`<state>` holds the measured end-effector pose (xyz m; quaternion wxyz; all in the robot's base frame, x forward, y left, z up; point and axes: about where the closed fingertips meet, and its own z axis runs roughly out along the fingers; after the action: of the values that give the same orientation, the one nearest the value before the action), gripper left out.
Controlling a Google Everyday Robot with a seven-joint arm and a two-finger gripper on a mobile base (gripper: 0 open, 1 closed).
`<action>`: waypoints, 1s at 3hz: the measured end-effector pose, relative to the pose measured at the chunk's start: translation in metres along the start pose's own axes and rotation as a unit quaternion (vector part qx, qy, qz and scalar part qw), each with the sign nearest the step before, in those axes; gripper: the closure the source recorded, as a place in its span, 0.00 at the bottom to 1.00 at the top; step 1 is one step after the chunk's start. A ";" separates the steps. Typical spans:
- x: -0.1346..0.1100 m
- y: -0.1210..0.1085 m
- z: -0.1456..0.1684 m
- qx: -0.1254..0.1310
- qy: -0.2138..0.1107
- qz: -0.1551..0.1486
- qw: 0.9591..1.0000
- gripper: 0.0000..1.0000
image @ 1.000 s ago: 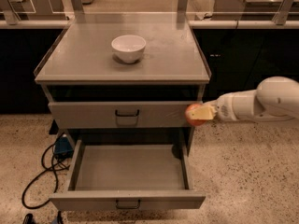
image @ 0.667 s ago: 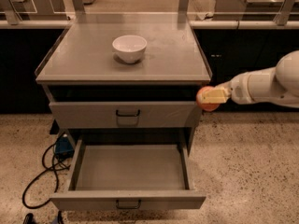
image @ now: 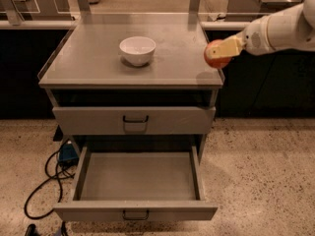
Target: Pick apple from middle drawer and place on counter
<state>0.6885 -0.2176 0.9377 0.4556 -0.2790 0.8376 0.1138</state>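
The gripper (image: 221, 50) is clenching the apple (image: 212, 59), having risen from drawer-front height. It is now reaching the right edge of the counter (image: 93, 63), to its left. The middle drawer (image: 138, 181) is gaping empty below, so only placing is remaining.

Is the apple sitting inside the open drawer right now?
No, the gripper holds the apple up at the counter's right edge, well above the open middle drawer.
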 end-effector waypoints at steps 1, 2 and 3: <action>-0.037 -0.003 0.032 -0.032 -0.003 0.002 0.999 1.00; -0.036 -0.010 0.087 -0.071 0.017 0.036 0.997 1.00; -0.020 -0.011 0.140 -0.113 0.039 0.076 0.990 1.00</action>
<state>0.8014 -0.1576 0.8768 0.3787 -0.2685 0.8551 0.2308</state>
